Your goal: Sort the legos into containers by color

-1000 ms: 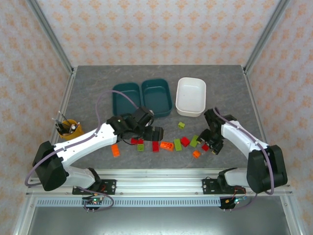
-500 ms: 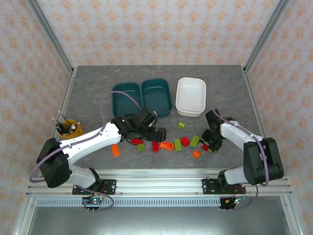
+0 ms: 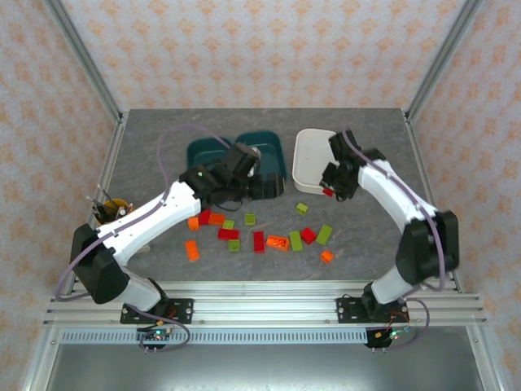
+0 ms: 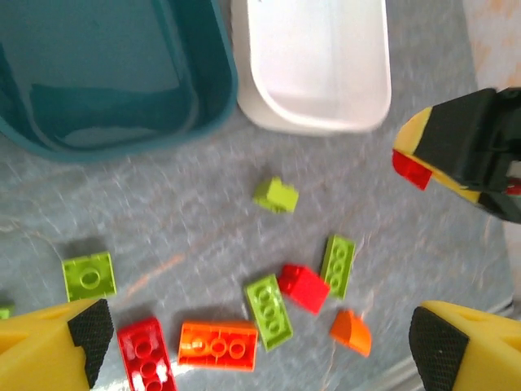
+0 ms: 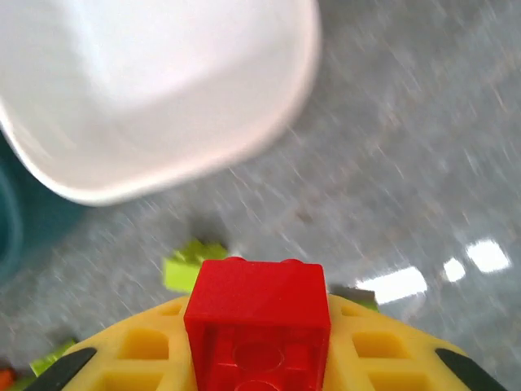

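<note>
Pinching a red lego (image 5: 257,314), the right pincer (image 3: 332,186) has swung from the loose legos (image 3: 277,242) to the near rim of the white bin (image 3: 308,140), seemingly just short of it, so a drop looks close; the left pincer (image 4: 260,346) hangs spread, empty.

Counter (image 3: 163,147): mottled grey. Left bin (image 3: 195,153) and middle bin (image 3: 273,151) dark teal; third bin (image 3: 313,159) white. Loose legos (image 3: 277,242) red, orange, yellow-green. Brick (image 5: 257,314) in right pincer (image 3: 331,186) red; pincer fingers (image 5: 146,358) yellow, black pads. Arms (image 3: 151,218) white, black joints. Walls (image 3: 260,49) peach, floral print.
</note>
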`<state>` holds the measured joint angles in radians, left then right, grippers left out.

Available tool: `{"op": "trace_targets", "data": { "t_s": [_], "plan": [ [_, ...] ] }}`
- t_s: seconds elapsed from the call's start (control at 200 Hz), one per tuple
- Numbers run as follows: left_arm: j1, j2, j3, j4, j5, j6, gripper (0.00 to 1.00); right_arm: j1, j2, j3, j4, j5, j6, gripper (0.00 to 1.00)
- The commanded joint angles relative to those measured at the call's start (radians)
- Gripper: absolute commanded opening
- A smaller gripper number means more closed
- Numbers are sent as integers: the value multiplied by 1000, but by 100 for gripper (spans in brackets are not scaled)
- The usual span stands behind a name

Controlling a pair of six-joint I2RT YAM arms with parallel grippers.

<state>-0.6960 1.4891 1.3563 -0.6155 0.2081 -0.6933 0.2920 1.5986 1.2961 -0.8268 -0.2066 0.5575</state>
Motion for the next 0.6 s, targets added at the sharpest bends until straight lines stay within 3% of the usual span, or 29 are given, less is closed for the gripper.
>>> {"op": "trace_targets", "data": {
  "t_s": [0.0, 0.23, 0.35, 0.485, 0.591],
  "plan": [
    [73, 40, 45, -4, 34, -47, 97, -3, 175, 154, -42, 56, -51, 31],
    [148, 114, 128, 43, 86, -84, 97, -46, 495, 457, -118, 51, -50, 31],
    [153, 146, 162, 26, 80, -90, 97, -58, 592, 547, -167, 47, -46, 38],
    [156, 142, 151, -10, 50, -109, 97, -50, 585, 576, -169, 60, -60, 56],
    [163, 105, 106, -42, 25, -118, 97, -24, 520, 579, -164, 84, -98, 62]
  ]
}}
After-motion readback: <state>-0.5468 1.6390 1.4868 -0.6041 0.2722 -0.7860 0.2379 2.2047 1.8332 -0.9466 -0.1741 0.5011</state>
